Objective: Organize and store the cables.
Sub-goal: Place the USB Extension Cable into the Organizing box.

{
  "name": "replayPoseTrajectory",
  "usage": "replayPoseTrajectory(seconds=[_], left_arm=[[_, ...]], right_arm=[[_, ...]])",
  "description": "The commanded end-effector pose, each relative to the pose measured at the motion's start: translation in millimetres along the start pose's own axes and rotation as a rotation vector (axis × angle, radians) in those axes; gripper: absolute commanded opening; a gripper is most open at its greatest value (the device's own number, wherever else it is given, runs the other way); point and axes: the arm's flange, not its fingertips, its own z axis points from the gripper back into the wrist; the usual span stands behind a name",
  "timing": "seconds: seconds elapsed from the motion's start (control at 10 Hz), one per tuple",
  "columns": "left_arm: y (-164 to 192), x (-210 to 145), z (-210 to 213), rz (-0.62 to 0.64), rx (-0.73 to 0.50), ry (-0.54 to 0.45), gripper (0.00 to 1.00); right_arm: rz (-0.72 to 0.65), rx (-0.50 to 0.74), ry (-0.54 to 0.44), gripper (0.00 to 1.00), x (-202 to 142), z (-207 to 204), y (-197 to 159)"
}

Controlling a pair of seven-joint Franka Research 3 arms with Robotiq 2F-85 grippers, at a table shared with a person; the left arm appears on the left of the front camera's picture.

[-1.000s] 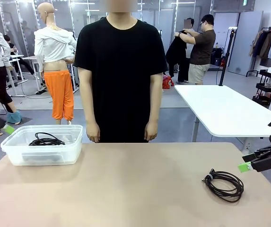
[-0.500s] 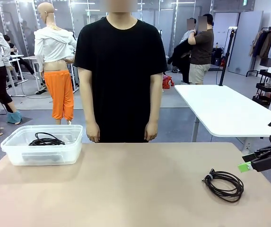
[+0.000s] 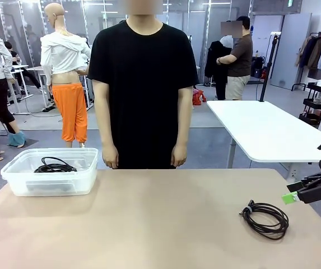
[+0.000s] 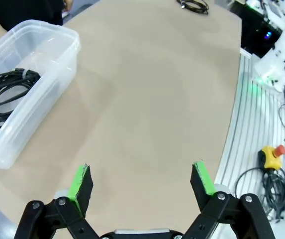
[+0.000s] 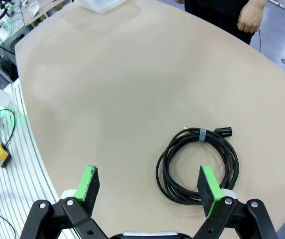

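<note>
Nothing on the table has shifted since a second ago. Both grippers, left (image 4: 141, 181) and right (image 5: 148, 185), are spread wide and empty. One coiled cable (image 3: 265, 219) lies on the table (image 3: 149, 218); another (image 3: 54, 166) sits in the clear bin (image 3: 48, 182).

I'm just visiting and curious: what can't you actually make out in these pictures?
- Clear bin, front view: frosted walls blur how many cables lie inside.
- Same bin, left wrist view: cut off by the picture's left edge.
- Coiled cable on the table, front view: plug ends too small to identify.
</note>
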Motion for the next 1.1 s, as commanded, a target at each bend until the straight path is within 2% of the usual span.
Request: replayPoseTrajectory(seconds=[0.0,0.1,1.0], left_arm=[[10.5,14.8,1.2,-0.006,-0.006,-0.007,1.00],[0.0,0.0,0.0,0.000,0.000,0.000,1.00],[0.0,0.0,0.0,0.000,0.000,0.000,1.00]], right_arm=[[0.005,0.002,-0.013,1.00,0.2,0.2,-0.3],[0.005,0.002,-0.013,1.00,0.2,0.2,-0.3],[0.005,0.002,-0.013,1.00,0.2,0.2,-0.3]])
